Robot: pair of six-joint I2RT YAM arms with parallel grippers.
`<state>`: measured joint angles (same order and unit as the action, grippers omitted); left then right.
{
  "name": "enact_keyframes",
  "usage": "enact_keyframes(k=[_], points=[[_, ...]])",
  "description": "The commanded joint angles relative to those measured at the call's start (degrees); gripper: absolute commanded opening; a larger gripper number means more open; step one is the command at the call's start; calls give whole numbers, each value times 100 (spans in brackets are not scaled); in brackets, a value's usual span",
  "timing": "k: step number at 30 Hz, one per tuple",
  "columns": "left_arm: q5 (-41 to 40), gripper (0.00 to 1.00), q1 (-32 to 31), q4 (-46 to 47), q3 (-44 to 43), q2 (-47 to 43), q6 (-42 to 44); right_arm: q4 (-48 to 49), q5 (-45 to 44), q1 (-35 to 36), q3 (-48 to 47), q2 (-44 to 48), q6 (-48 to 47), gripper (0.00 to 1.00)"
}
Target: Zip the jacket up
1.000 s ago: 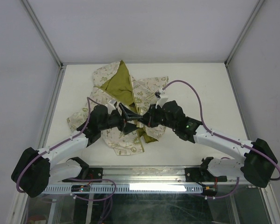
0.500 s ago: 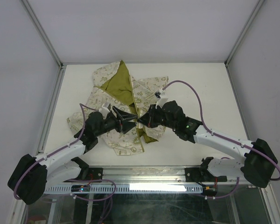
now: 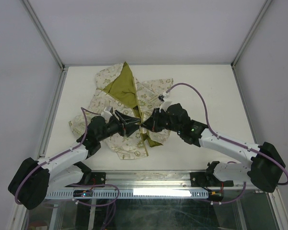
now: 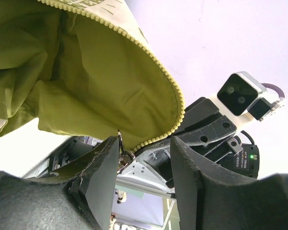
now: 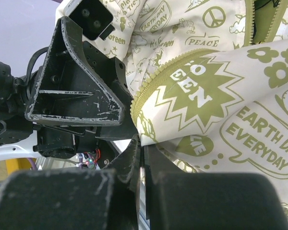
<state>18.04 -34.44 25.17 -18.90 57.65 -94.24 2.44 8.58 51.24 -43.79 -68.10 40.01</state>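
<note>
The jacket [image 3: 116, 88] lies crumpled on the white table, cream print outside, olive lining turned up at the middle. My right gripper [image 3: 145, 125] is shut on the jacket's printed lower edge [image 5: 221, 105], pinched beside the zipper teeth at the fingertips [image 5: 144, 143]. My left gripper [image 3: 133, 122] faces it from the left, open. In the left wrist view the olive lining [image 4: 86, 81] and its zipper teeth hang over the open jaws [image 4: 144, 148]. A metal zipper pull [image 4: 123, 155] hangs against the left finger, not clamped.
The white table [image 3: 206, 91] is boxed in by pale walls and metal corner posts. A metal rail [image 3: 149, 179] with cables runs along the near edge. Both arms meet over the jacket's lower front.
My left gripper has pulled back a little to the left, away from the right gripper. The right gripper keeps its hold in place.
</note>
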Motion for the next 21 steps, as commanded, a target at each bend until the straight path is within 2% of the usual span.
enact_keyframes(k=[1, 9, 15, 18, 21], points=[[-68, 45, 22, 645, 30, 81, 31, 71, 225, 22, -305, -20, -42, 0], [-55, 21, 18, 691, 4, 135, 210, -82, 105, 17, -334, -46, 41, 0], [4, 10, 20, 647, -6, 150, 360, -119, 98, 17, -387, -100, 33, 0], [-12, 2, 16, 507, -116, 98, 723, -157, 112, 9, -440, -173, 40, 0], [-152, 0, 26, 242, -260, -84, 1328, -308, 134, -21, -531, -259, 55, 0]])
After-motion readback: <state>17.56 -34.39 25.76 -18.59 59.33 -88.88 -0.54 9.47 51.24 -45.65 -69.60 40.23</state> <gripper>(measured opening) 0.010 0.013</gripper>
